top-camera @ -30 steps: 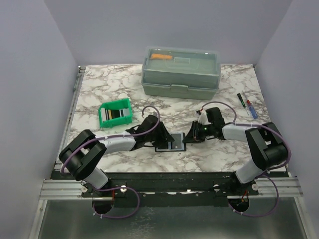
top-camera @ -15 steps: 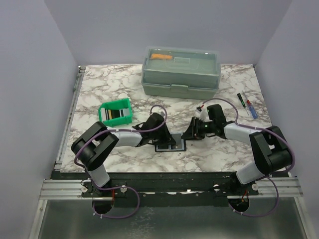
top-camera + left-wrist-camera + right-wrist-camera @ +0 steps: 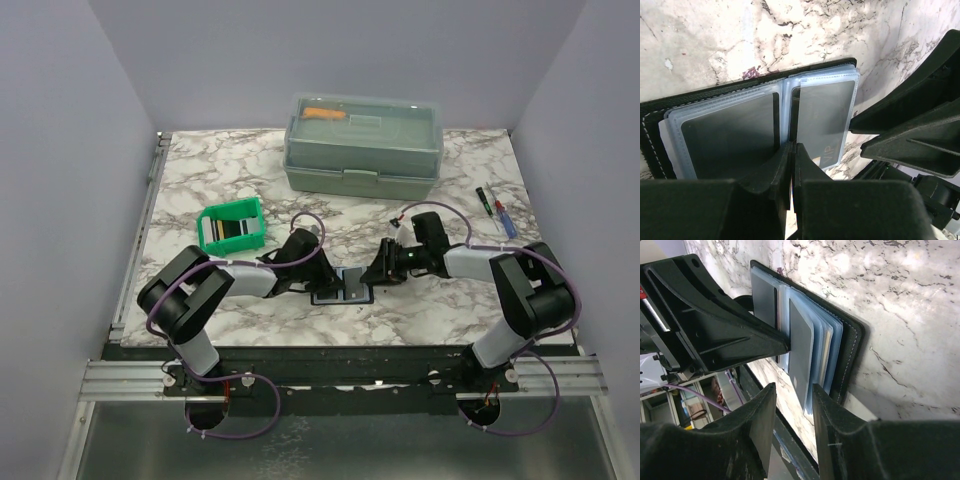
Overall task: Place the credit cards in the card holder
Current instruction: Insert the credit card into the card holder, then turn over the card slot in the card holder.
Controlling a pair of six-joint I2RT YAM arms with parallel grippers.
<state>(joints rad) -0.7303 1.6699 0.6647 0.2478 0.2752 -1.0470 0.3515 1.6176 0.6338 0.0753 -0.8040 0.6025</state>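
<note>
Card holder [image 3: 345,285] lies open, centre-near on the table [image 3: 200,180], left gripper [image 3: 791,148] pressed shut on its fold, right gripper [image 3: 792,391] part-spread at the floppy, slick sleeves [image 3: 827,350]; you should take the stiff, thin, light credit card [image 3: 822,120] by its edges.

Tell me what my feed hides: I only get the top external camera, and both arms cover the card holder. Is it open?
Observer: Yes; the left wrist camera shows the card holder lying open, see-through pockets up.
Operator: Cards inside?
Observer: Dark cards fill both facing pockets; one reads VIP.
Operator: And the left gripper?
Observer: The left gripper is shut, tips at the holder's middle.
</note>
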